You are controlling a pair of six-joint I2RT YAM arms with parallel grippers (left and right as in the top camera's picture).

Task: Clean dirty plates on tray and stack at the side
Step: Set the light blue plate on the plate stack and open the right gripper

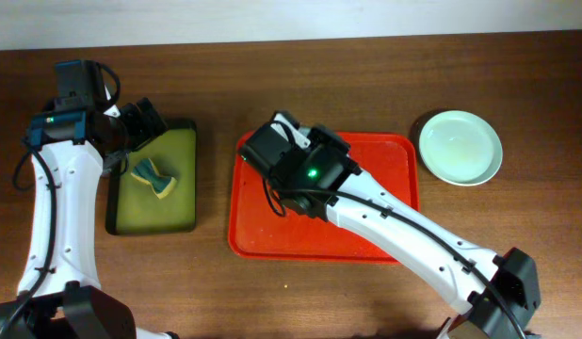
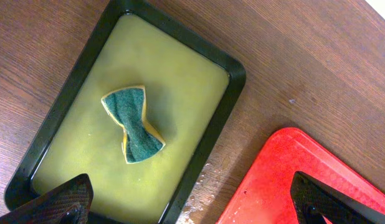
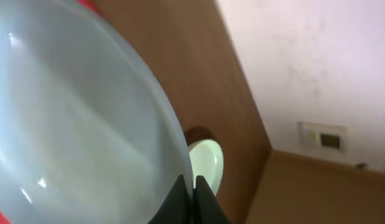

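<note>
The right gripper [image 3: 194,191] is pinching the rim of 1 pale bowl [image 3: 74,106], holding it steeply tilted over the red tray [image 1: 385,160]. It is looking stiff, glossy and probably slippery and breakable, so the rim is suiting the jaws best. Being round, it has no long axis. The left gripper [image 2: 189,208] is hanging with jaws spread above the sponge [image 2: 133,124].

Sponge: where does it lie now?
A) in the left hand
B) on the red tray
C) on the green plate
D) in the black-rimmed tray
D: the sponge lies inside the black-rimmed tray, on its yellow-green floor, with nothing touching it.
</note>
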